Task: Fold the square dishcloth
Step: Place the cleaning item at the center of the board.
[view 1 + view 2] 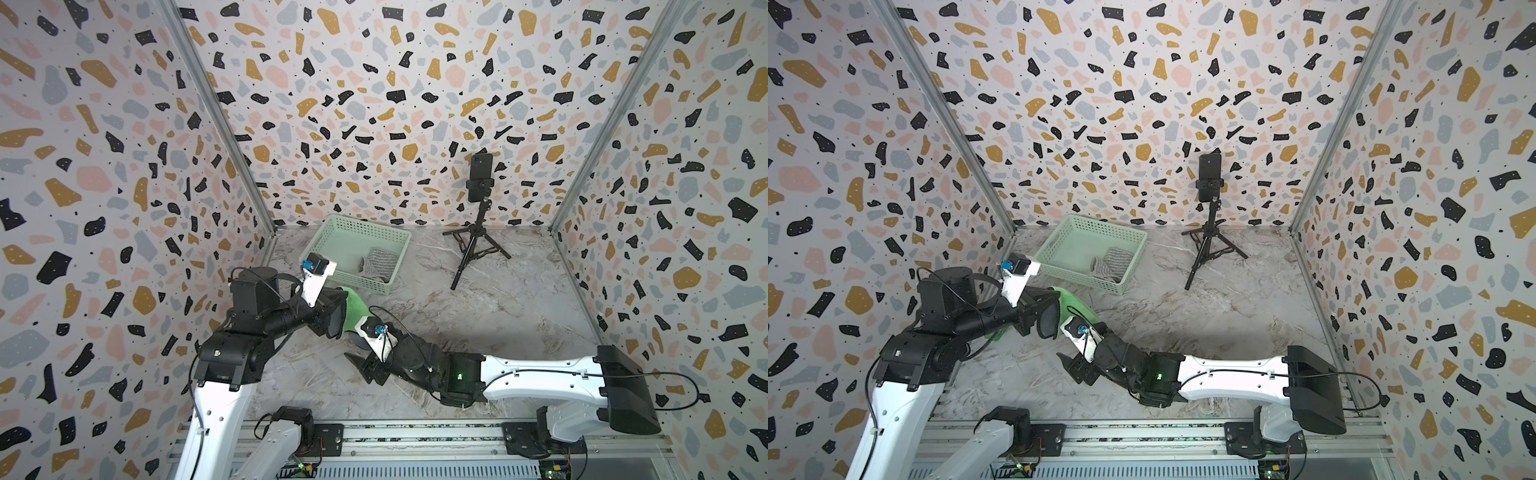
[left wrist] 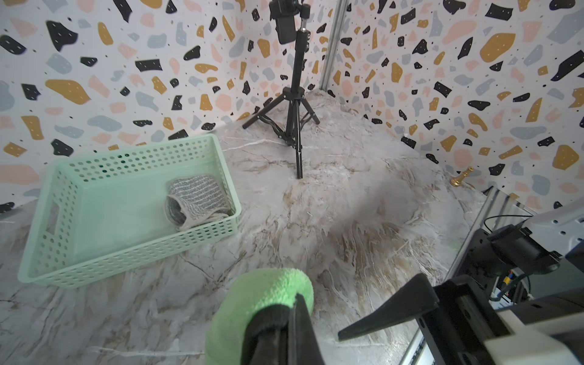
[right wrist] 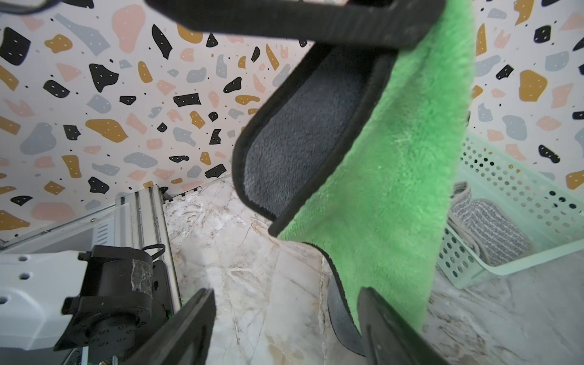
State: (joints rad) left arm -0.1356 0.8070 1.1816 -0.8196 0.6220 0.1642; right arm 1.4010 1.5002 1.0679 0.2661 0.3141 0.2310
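Marble tabletop [image 1: 498,311] | left gripper [image 2: 297,303] pinching green dishcloth [image 3: 395,158] aloft | right gripper [image 3: 284,294] spread near its hem

The dishcloth [image 3: 395,158] was soft, fluffy cloth with a stitched black edge. The basket [image 2: 132,252] was smooth plastic full of holes. The tabletop [image 2: 347,196] looked like smooth, matt marble.
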